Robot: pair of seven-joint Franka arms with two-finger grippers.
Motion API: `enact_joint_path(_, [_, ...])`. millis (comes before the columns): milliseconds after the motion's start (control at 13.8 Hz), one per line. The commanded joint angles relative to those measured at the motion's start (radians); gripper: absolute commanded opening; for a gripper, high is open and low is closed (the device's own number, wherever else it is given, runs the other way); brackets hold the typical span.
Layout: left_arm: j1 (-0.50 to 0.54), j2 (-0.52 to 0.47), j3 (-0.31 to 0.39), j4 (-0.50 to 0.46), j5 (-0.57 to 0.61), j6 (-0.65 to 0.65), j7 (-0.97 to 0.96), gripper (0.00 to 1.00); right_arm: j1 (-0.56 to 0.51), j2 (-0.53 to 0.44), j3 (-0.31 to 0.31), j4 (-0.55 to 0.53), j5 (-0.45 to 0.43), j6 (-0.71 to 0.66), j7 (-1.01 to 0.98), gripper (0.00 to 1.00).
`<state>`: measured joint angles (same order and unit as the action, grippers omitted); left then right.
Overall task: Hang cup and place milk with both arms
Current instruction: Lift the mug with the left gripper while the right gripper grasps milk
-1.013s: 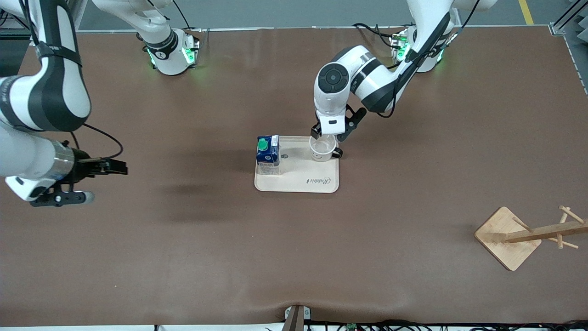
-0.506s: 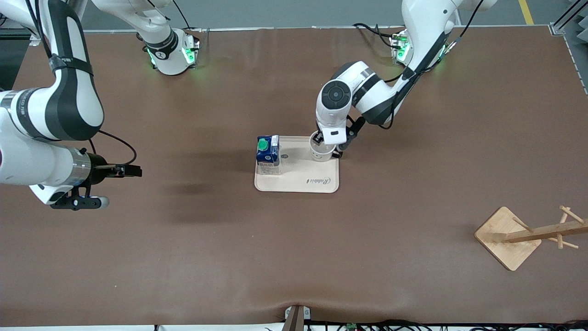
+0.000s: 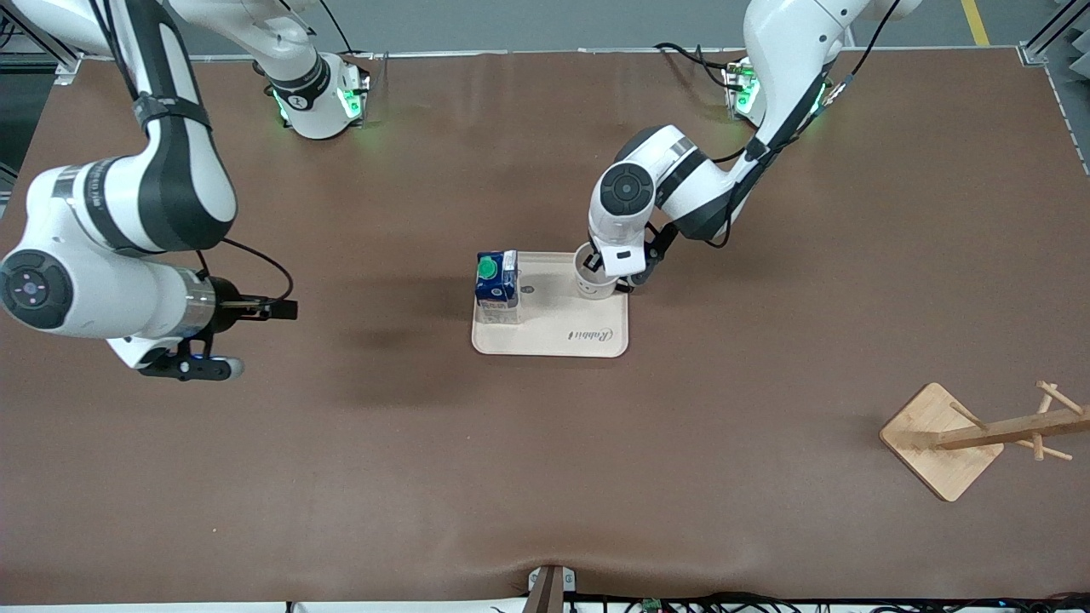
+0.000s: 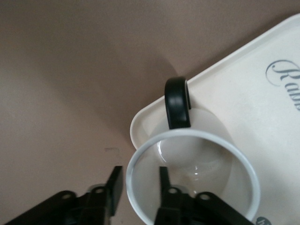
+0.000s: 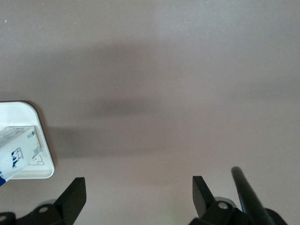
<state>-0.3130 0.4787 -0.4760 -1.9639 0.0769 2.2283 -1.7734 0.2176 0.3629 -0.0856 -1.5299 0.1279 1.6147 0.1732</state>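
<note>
The white cup (image 3: 593,281) stands upright on the cream tray (image 3: 588,336), at the corner toward the left arm's base. My left gripper (image 3: 606,271) is down over it. In the left wrist view the cup (image 4: 197,154) is in the lower middle of the frame and its black handle (image 4: 177,103) reaches over the tray's corner. The left gripper (image 4: 139,171) is closing, with one finger outside the rim and one inside, a gap showing at the inner one. The milk (image 3: 496,288) stands on the tray's other side. My right gripper (image 3: 288,310) hangs open over bare table toward the right arm's end, pointing down.
A wooden cup rack (image 3: 979,434) with pegs stands near the front camera at the left arm's end of the table. The brown mat (image 3: 545,477) covers the whole table. The tray's corner (image 5: 23,108) shows in the right wrist view, ahead of the right gripper (image 5: 138,180).
The left gripper has come down over the cup and its fingers have narrowed round the rim wall. The right arm has moved toward the tray, still open.
</note>
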Motion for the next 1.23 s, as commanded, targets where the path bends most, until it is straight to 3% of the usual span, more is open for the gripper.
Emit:
enact_joint_path(0, [0.002,0.011,0.005,0.013,0.020,0.020,-0.024,0.06,0.028,-0.010,-0.005,-0.004,0.042,-0.016,0.022,1.00])
enact_joint_path(72, [0.002,0.015,0.007,0.014,0.020,0.024,-0.023,0.00,0.029,-0.013,-0.005,-0.009,0.067,-0.021,0.034,1.00])
enact_joint_path(362, [0.008,0.003,0.007,0.062,0.053,0.024,-0.015,0.00,0.104,-0.030,-0.005,-0.015,0.085,-0.021,0.220,1.00])
enact_joint_path(796, [0.061,-0.135,0.005,0.138,0.142,0.010,0.043,0.00,0.290,-0.039,-0.005,-0.013,0.088,0.046,0.483,1.00])
enact_joint_path(1157, [0.146,-0.172,0.005,0.350,0.142,-0.214,0.302,0.00,0.428,-0.036,-0.005,-0.070,0.088,0.235,0.623,1.00])
